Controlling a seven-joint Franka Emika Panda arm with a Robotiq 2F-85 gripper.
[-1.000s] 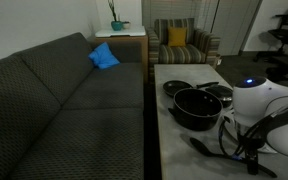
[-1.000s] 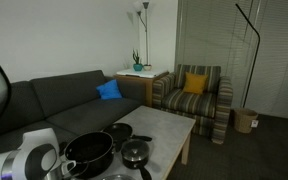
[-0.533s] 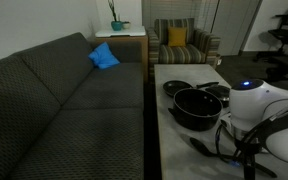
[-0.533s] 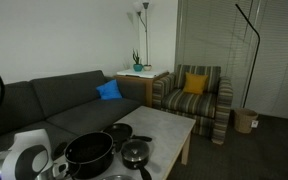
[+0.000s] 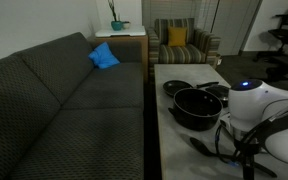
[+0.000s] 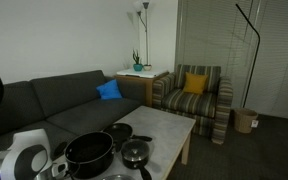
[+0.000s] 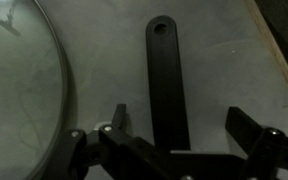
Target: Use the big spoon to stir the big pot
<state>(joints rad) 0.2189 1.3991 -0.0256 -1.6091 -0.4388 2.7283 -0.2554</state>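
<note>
Reading the wrist view L to R, we note the glass lid at far L, flat on the table, its metal rim just beside the picture-L finger. Next comes the claw: jaws fully apart, nothing clamped. The big spoon shows its handle only, a flat black bar w/ a hole at the far end. It lies on the table and runs straight out between the two fingers. It sits nearer the picture-L finger than the picture-R one, w/ a gap to each. The bowl end passes under the claw body, out of sight. Farthest R, the table edge cuts diagonally across the corner. In both exterior views the big pot stands on the same table, near the white arm, w/ a smaller pan just beside it.
</note>
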